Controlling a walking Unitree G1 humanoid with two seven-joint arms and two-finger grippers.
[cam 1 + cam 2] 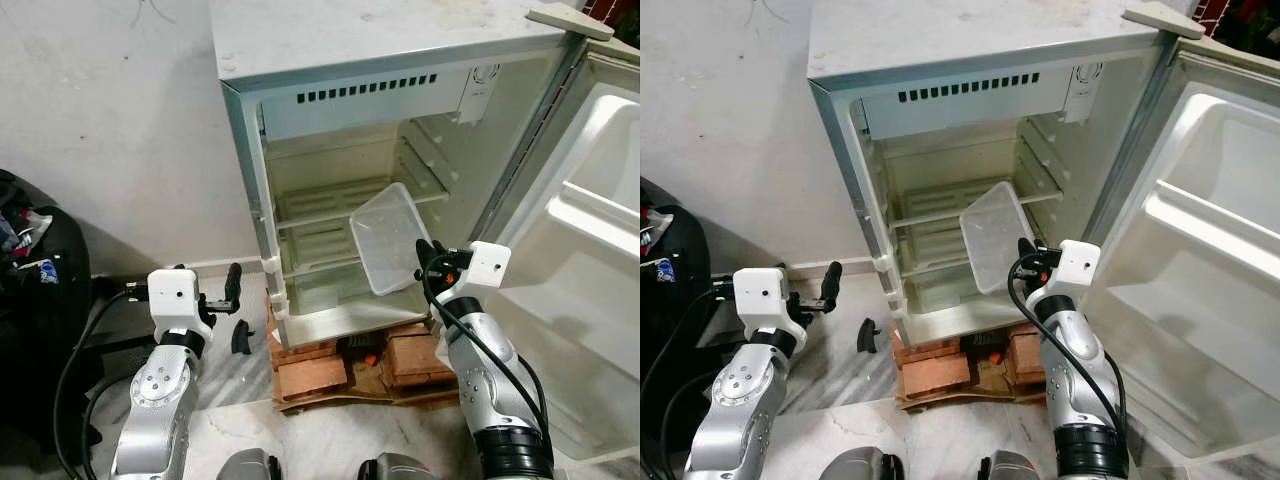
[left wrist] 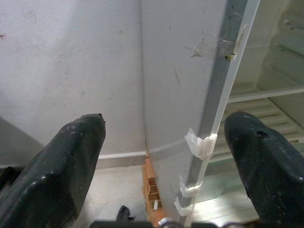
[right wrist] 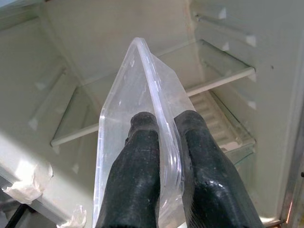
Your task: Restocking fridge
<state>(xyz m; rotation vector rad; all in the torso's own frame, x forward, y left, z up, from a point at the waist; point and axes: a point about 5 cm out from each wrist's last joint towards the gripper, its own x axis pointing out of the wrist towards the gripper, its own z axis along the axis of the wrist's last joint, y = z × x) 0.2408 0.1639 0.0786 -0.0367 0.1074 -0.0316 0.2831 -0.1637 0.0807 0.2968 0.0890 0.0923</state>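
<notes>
A small white fridge (image 1: 320,60) stands open on bricks, its door (image 1: 590,230) swung to the right. My right gripper (image 1: 428,262) is shut on the rim of a clear plastic container (image 1: 388,238), held tilted in front of the lower shelves. In the right wrist view the black fingers (image 3: 142,166) pinch the container's wall (image 3: 142,90) before a glass shelf (image 3: 142,102). My left gripper (image 1: 236,305) hovers open, low and left of the fridge, with nothing between its fingers (image 2: 61,166); the left wrist view looks at the fridge's left edge (image 2: 213,114).
Red bricks (image 1: 345,365) and cardboard sit under the fridge. A black bag (image 1: 30,300) and cables lie at the far left against the white wall (image 1: 110,120). The door's inner shelves (image 1: 590,215) are bare. White tape (image 2: 199,142) marks the fridge frame.
</notes>
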